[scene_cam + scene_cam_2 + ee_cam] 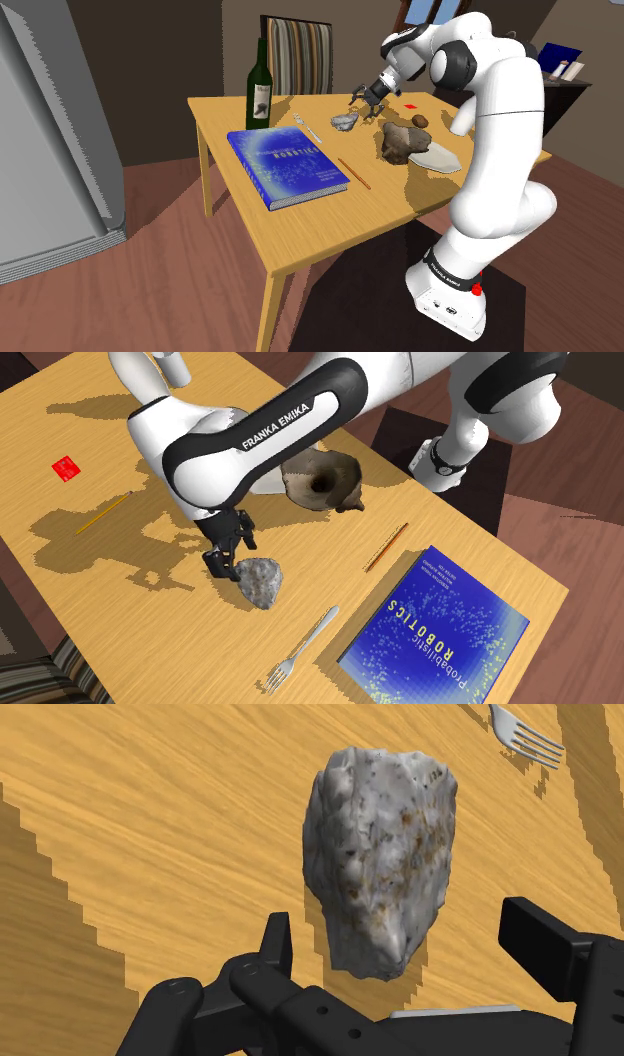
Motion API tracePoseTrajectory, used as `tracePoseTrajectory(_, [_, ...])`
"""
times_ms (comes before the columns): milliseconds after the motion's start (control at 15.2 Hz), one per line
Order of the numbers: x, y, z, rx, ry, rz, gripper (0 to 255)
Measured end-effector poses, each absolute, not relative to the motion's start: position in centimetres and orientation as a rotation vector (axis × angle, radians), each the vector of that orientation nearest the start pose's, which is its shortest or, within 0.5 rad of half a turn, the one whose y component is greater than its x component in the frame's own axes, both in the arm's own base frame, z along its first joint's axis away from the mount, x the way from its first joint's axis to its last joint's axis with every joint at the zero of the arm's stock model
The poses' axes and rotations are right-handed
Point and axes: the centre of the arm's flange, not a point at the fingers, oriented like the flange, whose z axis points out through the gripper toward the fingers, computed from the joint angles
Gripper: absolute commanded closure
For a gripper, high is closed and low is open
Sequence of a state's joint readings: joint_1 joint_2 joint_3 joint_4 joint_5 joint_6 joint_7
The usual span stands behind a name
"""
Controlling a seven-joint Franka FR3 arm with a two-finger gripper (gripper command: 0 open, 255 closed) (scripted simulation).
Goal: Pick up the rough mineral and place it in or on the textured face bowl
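Grey and rust-flecked, the rough mineral [380,854] is seen lying on the wooden tabletop [220,120], toward its far edge in the shoulder view, between the fork [305,642] and the brown textured bowl [322,480]. The black gripper [398,929] is held just over it, its fingers [545,949] spread wide and touching nothing. The stone's long axis is judged to run straight out from the gripper, across the line joining the fingers, with only its near tip between them. A short advance along that axis would be needed before closing.
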State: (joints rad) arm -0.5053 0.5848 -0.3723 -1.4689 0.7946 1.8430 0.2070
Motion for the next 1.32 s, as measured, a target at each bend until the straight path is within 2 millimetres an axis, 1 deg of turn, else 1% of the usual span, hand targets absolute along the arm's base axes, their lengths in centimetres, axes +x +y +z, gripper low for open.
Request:
tracePoseTrajectory(396, [52.2, -46.5, 35.0, -2.034, 1.593, -0.043, 0])
tracePoseTrajectory(462, [52.2, -46.5, 35.0, -2.034, 1.593, -0.043, 255])
tracePoseTrajectory(1122, [52.1, -46.5, 35.1, -2.034, 1.593, -0.046, 255])
tracePoseTrajectory(1320, [52.2, -46.5, 36.1, -2.034, 1.593, -0.043, 255])
